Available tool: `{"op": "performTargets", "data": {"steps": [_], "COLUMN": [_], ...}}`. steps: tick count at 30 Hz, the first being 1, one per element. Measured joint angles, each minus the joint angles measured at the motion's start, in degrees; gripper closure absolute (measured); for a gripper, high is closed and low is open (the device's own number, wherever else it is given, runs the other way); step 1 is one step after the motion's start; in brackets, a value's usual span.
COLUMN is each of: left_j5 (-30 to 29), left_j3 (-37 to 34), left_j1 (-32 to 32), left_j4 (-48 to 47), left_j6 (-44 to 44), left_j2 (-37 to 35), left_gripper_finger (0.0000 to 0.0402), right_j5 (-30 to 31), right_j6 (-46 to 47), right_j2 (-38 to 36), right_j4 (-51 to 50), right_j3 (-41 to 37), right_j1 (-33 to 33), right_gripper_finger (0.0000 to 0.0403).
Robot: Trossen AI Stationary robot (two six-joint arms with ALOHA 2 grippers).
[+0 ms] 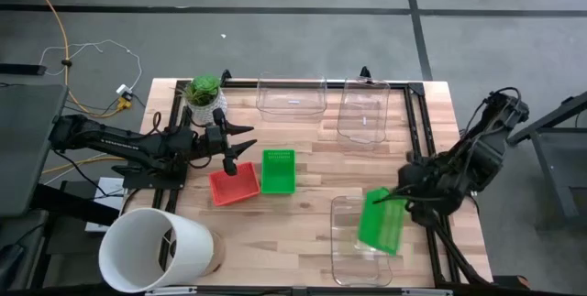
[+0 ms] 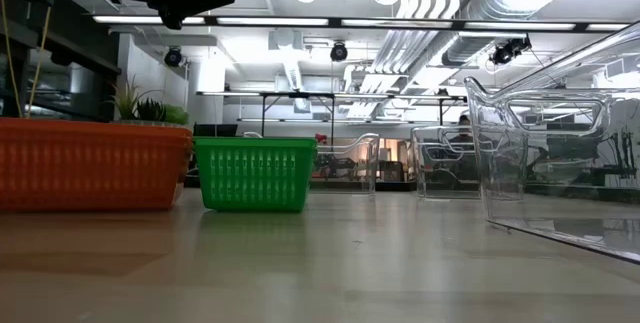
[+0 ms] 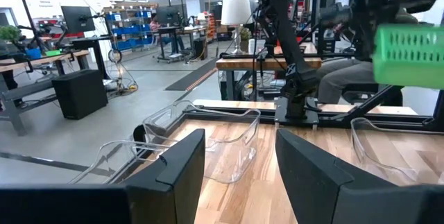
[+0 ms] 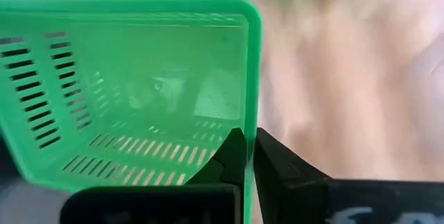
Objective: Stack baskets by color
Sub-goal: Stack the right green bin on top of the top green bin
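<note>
At the right hand [image 4: 246,156]: fingers pinched tight on the side wall of a bright green perforated plastic basket [image 1: 381,221], one finger inside, one outside. Basket hangs tilted off that hand, over a clear transparent plastic tub [image 1: 353,261] on the bench [image 1: 303,218]. Its match, a second green perforated basket [image 1: 279,170], sits across the bench from that hand, beside a red perforated basket [image 1: 234,186].

Left hand [image 1: 240,149] hovers high above the bench, fingers parted, empty.

Handling, my read: basket is light, thin-walled, somewhat flexy and slick. A one-wall pinch lets it swing. Grip mid-rim, deep over the lip.
</note>
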Motion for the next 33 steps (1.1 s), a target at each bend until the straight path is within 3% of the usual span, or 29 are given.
{"op": "performTargets", "data": {"steps": [5, 10, 15, 20, 28, 33], "left_j5": [0.01, 0.01, 0.01, 0.01, 0.01, 0.01], "left_j3": [0.00, 0.00, 0.00, 0.00, 0.00, 0.00], "left_j1": [0.00, 0.00, 0.00, 0.00, -0.01, 0.00], "left_j4": [0.00, 0.00, 0.01, 0.01, 0.00, 0.01], "left_j6": [0.00, 0.00, 0.00, 0.00, 0.00, 0.00], "left_j2": [0.02, -0.01, 0.01, 0.01, 0.01, -0.01], "left_gripper_finger": [0.0238, 0.0238, 0.0238, 0.0238, 0.0238, 0.0238], "right_j5": [8.59, 10.66, 1.55, -7.92, -20.12, -21.52], "right_j6": [-16.85, -34.17, -49.36, -58.53, -62.05, -63.10], "right_j2": [2.03, 6.17, 12.23, 19.01, 29.54, 35.61], "right_j4": [7.40, 20.02, 33.90, 43.96, 54.35, 56.15], "right_j3": [0.39, -1.12, -1.39, -1.39, -1.39, -0.54], "right_j1": [-6.94, -17.09, -27.61, -36.86, -47.35, -50.85], "right_gripper_finger": [0.0403, 0.0403, 0.0403, 0.0403, 0.0403, 0.0403]}}
